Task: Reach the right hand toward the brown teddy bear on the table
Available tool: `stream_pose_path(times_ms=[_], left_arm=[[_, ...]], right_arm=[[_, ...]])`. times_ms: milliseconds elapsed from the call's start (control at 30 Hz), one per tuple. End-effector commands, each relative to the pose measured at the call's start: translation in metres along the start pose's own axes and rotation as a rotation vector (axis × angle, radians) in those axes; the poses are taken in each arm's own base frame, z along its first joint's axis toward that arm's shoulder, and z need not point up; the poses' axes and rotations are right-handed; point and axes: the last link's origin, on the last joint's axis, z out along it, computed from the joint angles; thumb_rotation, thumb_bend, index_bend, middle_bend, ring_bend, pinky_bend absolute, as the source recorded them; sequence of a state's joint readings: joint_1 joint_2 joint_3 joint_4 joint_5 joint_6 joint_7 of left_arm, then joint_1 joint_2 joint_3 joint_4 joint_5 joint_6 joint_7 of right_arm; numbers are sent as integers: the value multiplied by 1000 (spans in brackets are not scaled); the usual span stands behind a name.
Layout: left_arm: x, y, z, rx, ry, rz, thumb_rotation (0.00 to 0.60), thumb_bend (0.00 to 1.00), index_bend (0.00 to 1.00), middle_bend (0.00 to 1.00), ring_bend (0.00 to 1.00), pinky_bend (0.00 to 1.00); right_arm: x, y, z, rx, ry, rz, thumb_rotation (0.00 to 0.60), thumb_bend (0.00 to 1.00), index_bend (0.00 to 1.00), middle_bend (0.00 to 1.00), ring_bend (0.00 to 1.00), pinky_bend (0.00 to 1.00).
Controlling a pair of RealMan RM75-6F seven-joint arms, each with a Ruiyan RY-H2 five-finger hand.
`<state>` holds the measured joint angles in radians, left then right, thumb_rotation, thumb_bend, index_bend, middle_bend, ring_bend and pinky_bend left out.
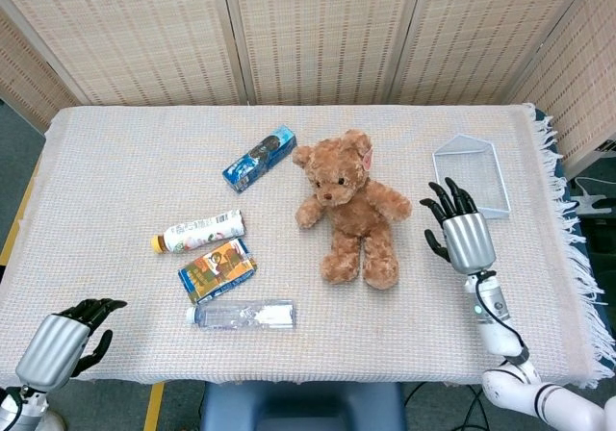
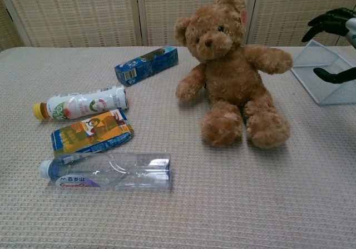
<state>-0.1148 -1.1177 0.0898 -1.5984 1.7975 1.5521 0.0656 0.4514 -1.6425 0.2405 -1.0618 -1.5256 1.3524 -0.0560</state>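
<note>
The brown teddy bear [image 1: 348, 207] [image 2: 231, 70] sits near the table's middle, facing the front edge, with a pink tag on one ear. My right hand [image 1: 454, 229] [image 2: 335, 33] hovers to the bear's right with its fingers spread, holding nothing and apart from the bear. In the chest view only its dark fingers show at the right edge. My left hand [image 1: 65, 340] hangs at the front left corner of the table with its fingers curled in loosely, holding nothing.
A wire mesh basket [image 1: 471, 177] [image 2: 328, 72] lies just behind my right hand. Left of the bear lie a blue box [image 1: 260, 158], a white bottle with a yellow cap [image 1: 197, 232], an orange packet [image 1: 218, 268] and a clear water bottle [image 1: 243, 314].
</note>
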Motion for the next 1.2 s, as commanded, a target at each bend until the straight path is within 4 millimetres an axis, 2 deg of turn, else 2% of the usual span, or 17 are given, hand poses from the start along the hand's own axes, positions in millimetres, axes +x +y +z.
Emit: stream_pose_path(times_ms=[33, 533, 800, 967, 1200], left_arm=[[0, 0, 0, 1, -4, 0, 600, 517, 275, 336, 342, 638], [1, -1, 0, 1, -6, -11, 600, 517, 288, 346, 347, 641], [1, -1, 0, 1, -5, -15, 600, 517, 288, 347, 348, 642], [1, -2, 0, 2, -6, -15, 600, 516, 289, 347, 348, 643], [1, -1, 0, -2, -8, -14, 600, 516, 290, 350, 354, 646]], right_arm=[[-8, -9, 12, 5, 4, -13, 600, 244, 298, 109, 0, 176], [-32, -29, 39, -3, -16, -32, 600, 226, 307, 110, 0, 191], [-39, -29, 47, -7, 25, -37, 600, 226, 432, 109, 0, 286], [-42, -27, 51, -12, 40, -45, 600, 228, 462, 109, 0, 307], [-35, -24, 57, -29, 117, -37, 600, 276, 531, 109, 0, 338]])
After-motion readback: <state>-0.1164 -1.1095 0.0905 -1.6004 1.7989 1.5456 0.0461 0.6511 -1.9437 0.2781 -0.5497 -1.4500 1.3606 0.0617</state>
